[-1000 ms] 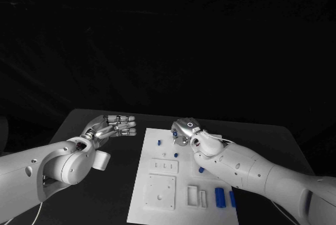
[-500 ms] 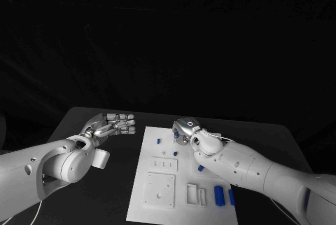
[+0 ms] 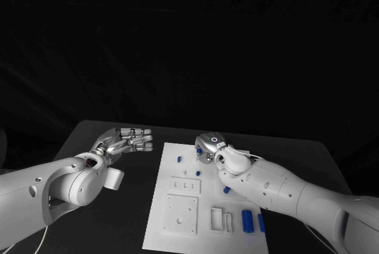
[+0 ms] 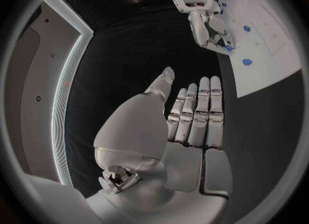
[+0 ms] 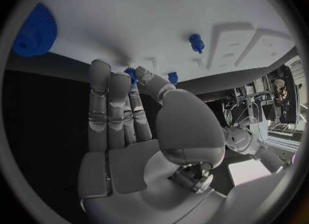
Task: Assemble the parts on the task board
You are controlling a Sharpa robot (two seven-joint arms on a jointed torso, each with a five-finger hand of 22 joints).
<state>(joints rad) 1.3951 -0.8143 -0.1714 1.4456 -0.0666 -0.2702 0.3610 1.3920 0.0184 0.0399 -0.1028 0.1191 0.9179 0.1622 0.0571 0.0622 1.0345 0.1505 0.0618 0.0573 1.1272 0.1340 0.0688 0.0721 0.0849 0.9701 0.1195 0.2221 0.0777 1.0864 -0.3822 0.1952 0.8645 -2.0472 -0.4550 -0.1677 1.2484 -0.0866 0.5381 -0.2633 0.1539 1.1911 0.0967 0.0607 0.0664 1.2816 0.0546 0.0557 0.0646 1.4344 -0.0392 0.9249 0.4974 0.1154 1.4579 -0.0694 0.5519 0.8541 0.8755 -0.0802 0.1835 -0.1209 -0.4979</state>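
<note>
Black table (image 3: 118,210) carries white task board (image 3: 205,232).

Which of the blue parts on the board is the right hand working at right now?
The small blue part at the board's far end, right at the right hand's fingertips. The other blue pieces, like the two cylinders at the near edge, lie apart from it.

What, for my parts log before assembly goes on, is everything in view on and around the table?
table: one, black, under everything.
task board: one, white, middle of the table.
raised blocks: four, white, on the board's near half.
blue parts: at least six, blue; two long ones at the board's near right, small ones further up it, one at the right fingertips.
left robot hand: one, silver, over the table left of the board, holding nothing.
right robot hand: one, silver, over the board's far end; whether it grips the part is unclear.
</note>
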